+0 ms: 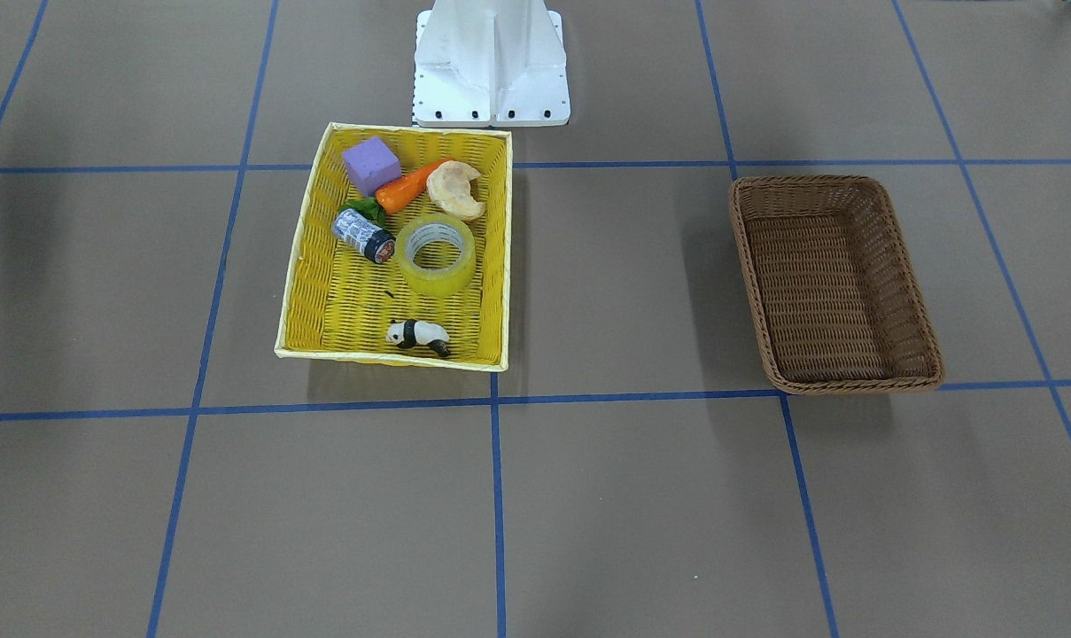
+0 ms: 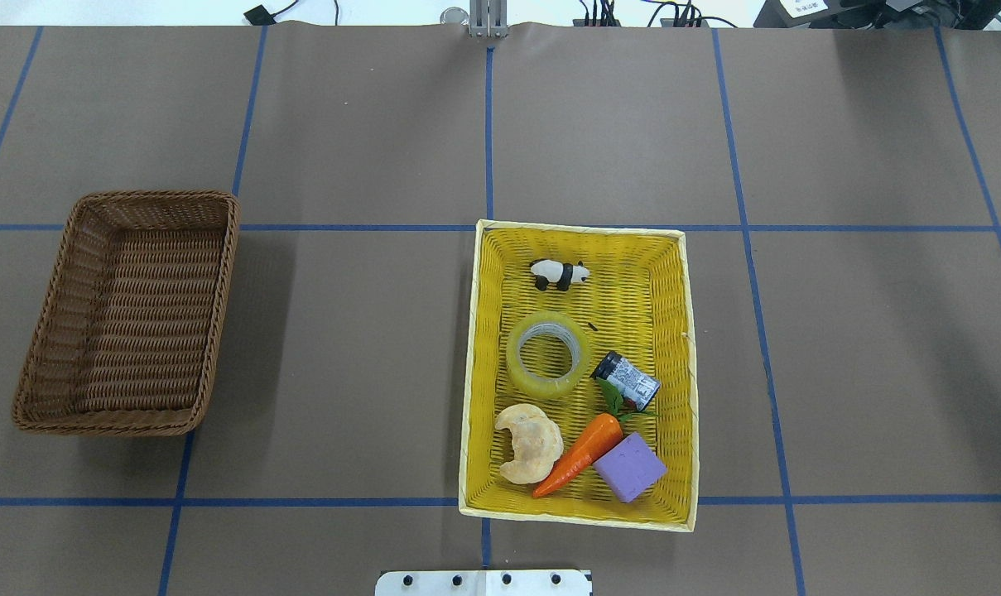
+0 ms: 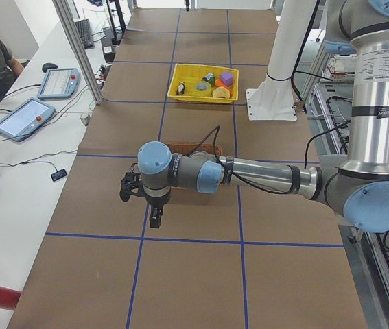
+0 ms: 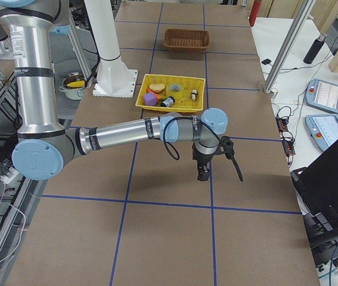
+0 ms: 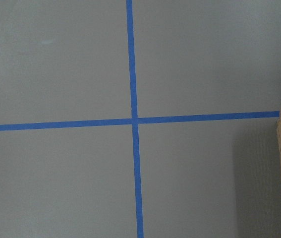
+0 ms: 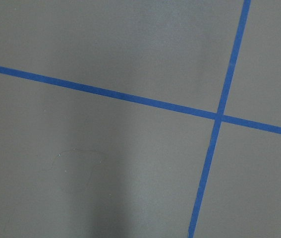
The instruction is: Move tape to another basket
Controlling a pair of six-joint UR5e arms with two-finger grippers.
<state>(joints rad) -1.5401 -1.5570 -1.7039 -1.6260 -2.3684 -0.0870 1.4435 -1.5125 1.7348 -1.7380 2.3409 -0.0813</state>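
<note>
No readable text or numbers, battery [image 2: 626,380] wrapper bears print too small to make out

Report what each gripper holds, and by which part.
Nothing seems held: the tape lies in the yellow basket, apart from the left gripper and right gripper.

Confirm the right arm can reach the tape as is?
Probably yes: the tape lies flat and uncovered in the yellow basket, with nothing above it; only the battery and the bread crowd two sides.
</note>
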